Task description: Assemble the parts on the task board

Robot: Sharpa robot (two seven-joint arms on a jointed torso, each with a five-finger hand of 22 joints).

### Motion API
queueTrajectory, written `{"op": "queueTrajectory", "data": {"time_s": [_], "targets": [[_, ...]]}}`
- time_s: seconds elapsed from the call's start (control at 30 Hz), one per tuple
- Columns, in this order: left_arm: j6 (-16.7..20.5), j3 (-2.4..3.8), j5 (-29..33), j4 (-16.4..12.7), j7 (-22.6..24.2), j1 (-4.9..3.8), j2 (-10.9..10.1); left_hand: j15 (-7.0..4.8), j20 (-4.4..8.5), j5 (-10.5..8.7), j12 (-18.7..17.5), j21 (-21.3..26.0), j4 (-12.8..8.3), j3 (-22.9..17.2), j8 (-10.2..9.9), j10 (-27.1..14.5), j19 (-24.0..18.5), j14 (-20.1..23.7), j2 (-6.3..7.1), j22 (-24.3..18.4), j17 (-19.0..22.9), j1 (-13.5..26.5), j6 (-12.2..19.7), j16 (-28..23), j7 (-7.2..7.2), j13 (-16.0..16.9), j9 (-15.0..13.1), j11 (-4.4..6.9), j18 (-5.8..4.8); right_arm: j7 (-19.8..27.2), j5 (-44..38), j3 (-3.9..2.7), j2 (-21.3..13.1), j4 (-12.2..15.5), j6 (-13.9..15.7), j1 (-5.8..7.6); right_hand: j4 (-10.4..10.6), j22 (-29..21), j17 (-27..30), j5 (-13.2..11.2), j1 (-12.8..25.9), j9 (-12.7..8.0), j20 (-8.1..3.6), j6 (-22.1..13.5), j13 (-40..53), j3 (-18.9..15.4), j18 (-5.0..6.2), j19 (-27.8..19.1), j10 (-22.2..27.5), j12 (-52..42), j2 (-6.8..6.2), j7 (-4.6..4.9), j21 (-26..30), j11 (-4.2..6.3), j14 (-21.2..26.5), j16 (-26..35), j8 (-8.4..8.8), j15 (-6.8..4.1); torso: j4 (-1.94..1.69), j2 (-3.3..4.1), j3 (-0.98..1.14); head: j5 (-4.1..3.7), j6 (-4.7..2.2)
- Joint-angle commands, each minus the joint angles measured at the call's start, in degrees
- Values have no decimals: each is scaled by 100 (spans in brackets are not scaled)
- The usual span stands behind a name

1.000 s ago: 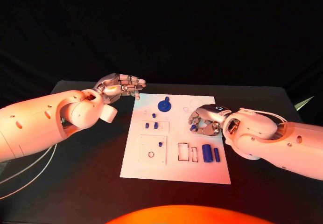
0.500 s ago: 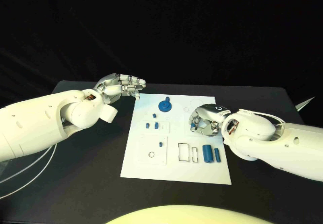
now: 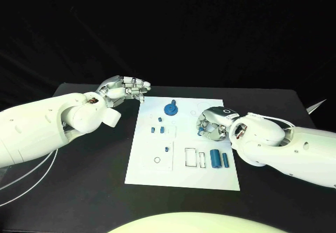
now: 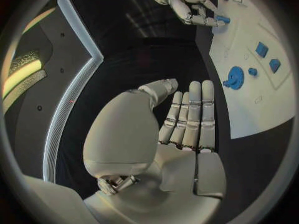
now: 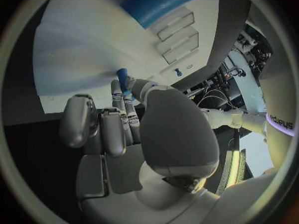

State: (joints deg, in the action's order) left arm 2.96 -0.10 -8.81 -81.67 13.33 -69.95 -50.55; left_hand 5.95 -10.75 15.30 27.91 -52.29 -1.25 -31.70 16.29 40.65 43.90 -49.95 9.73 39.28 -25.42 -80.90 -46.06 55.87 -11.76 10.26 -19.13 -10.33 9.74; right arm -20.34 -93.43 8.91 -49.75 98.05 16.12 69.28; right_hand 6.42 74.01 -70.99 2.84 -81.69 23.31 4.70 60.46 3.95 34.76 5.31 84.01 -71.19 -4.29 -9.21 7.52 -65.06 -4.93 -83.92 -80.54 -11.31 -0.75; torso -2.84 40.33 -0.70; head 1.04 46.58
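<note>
Black table [image 3: 84, 194] underneath, carrying the white task board [image 3: 183, 174] at its middle, long side running away from the robot.

Off the board's far left corner, over bare tabletop: left hand [image 3: 125, 89], fingers curled together in the head view, lying straight and side by side in the left wrist view [image 4: 190, 117], with nothing in them.

Over the board's right edge, about halfway along: right hand [image 3: 213, 124], fingers bent down toward the white surface, a small blue part [image 5: 122, 77] pinched at the fingertips; same part visible from the left wrist view [image 4: 222, 19], right at the board's surface, though contact with the board impossible to judge.

On the board, from big to small: blue round part with a knob [image 3: 171, 108] near the far end; two blue cylinders [image 3: 219, 158] lying side by side toward the near right, just beside a pair of rectangular slots [image 3: 194, 158]; two small blue blocks [image 3: 158, 129] left of centre; one tiny blue peg [image 3: 166, 147] nearer the middle.
</note>
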Motion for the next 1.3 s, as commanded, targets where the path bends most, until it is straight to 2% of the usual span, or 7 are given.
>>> {"op": "queueTrajectory", "data": {"time_s": [0.03, 0.23, 0.47, 0.63, 0.77, 1.03, 1.3], "targets": [[-90, 4, -14, -8, 16, -3, 6, 3, -40, 20, 38, 35, 11, 9, 32, -39, 0, 28, -25, -8, 10, 22, 27, 22, -183, -8, -7, -9, 85, 23, -140, -4, -24, 51, 376, 1, -44, 16, -16, 11, 37, 81, -27, 40, 10, 8, -54, 143, -186, 26, 44, -3, -37, 138, -245, -37, -33, -45, -5, 0, -2, 1, 7], [-96, 4, -14, -1, 6, -3, 12, 2, -38, 23, 44, 35, 6, 3, 36, -42, 3, 30, -30, -8, 12, 14, 29, 24, -184, -9, -8, -9, 86, 74, -86, -23, -118, 169, 617, 33, -71, 41, -46, 11, 87, 96, -32, 54, 12, 21, -60, 153, -215, 30, 45, -10, -72, 144, -253, -55, -54, -50, -2, -1, -2, -1, 2], [-95, 4, -14, 14, 15, -3, 32, 2, -38, 23, 44, 35, 6, 3, 36, -42, 3, 30, -30, -8, 12, 14, 29, 24, -184, -9, -8, -9, 86, 132, 36, -61, -278, 401, 881, 177, -108, 65, -74, 10, 140, 111, -40, 65, 11, 22, -66, 161, -236, 38, 15, -17, -106, 150, -260, -72, -74, -56, 3, -10, -10, -9, 0], [-97, 4, -14, 22, 24, -3, 53, 3, -38, 24, 49, 36, 6, 0, 39, -47, 5, 32, -34, -9, 13, 13, 32, 25, -185, -10, -8, -10, 85, 179, 149, -84, -347, 707, 977, 253, -119, 87, -93, 11, 157, 117, -42, 73, 11, 24, -72, 168, -247, 38, 9, -20, -139, 153, -265, -82, -83, -58, 0, -15, -10, 42, -3], [-101, 4, -13, 26, 27, -2, 64, 3, -38, 24, 49, 36, 6, 0, 39, -47, 5, 32, -34, -9, 13, 13, 32, 25, -185, -10, -8, -10, 85, 222, 231, -88, -257, 861, 984, 259, -122, 84, -84, 11, 161, 119, -43, 76, 12, 27, -71, 167, -250, 39, 12, -21, -134, 154, -263, -78, -86, -59, -1, -9, -7, 121, 5], [-105, 4, -12, 36, 34, -2, 101, 3, -38, 24, 49, 36, 6, 0, 39, -47, 5, 32, -34, -9, 13, 13, 32, 25, -185, -10, -8, -10, 85, 337, 235, -76, 291, 996, 956, 112, -131, 74, -76, 12, 168, 123, -46, 78, 10, 38, -67, 164, -254, 42, 24, -20, -116, 155, -262, -76, -90, -61, -3, -10, -15, 255, 18], [-94, 4, -8, 36, 35, -2, 139, 3, -38, 24, 49, 36, 6, 0, 39, -47, 5, 32, -34, -9, 13, 13, 32, 25, -185, -10, -8, -10, 85, 469, 73, -22, 868, 809, 791, -146, -140, 73, -79, 12, 168, 125, -48, 77, 9, 45, -67, 164, -254, 45, 28, -19, -114, 156, -263, -77, -92, -62, -11, -3, -20, 360, 42]]}}
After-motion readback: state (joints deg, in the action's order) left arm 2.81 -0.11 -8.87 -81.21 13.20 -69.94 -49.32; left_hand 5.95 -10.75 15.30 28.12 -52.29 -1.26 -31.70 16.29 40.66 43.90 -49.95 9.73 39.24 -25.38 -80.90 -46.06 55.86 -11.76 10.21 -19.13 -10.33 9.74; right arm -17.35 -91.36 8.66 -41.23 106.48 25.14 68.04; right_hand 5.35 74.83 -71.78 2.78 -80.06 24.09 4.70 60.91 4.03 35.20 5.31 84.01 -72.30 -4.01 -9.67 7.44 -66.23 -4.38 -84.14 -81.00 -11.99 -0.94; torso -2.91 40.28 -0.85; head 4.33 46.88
